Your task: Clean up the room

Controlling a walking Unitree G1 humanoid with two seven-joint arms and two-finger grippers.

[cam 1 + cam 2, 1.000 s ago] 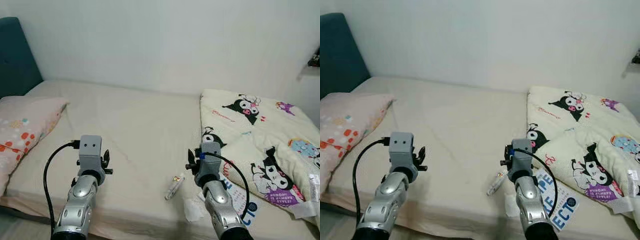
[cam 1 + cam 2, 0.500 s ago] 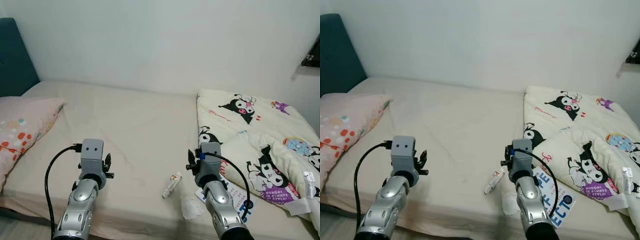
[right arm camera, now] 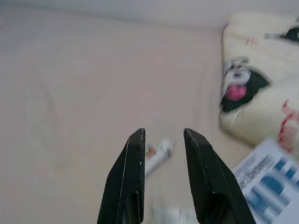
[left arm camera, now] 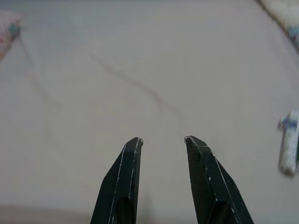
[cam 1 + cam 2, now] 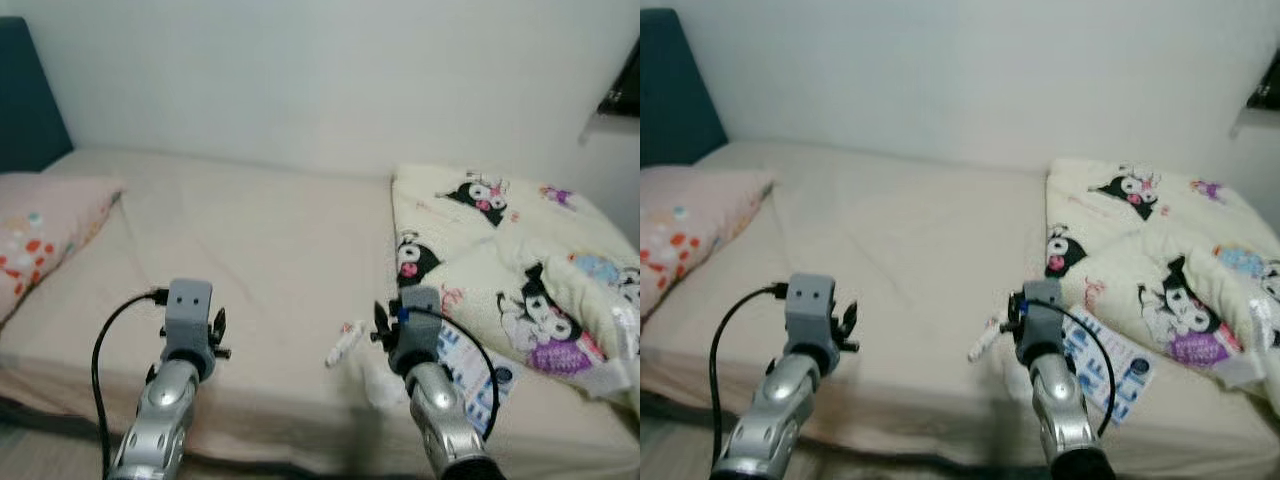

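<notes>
A small white tube lies on the beige bed near its front edge, and it also appears as the tube just beyond my right fingertips. Beside it lie a crumpled white tissue and a blue-and-white booklet. My right gripper hovers open above the sheet, close to the tube. Further left over bare sheet, my left gripper is open and holds nothing; the tube shows off to its side.
A cartoon-print quilt is bunched on the right of the bed. A pink patterned pillow rests at the left by a dark teal headboard. A white wall runs behind, with a dark shelf at the upper right.
The camera has shifted and the picture is blurrier; the bed's front edge now sits higher in the frame. Both arms have moved lower with open fingers.
</notes>
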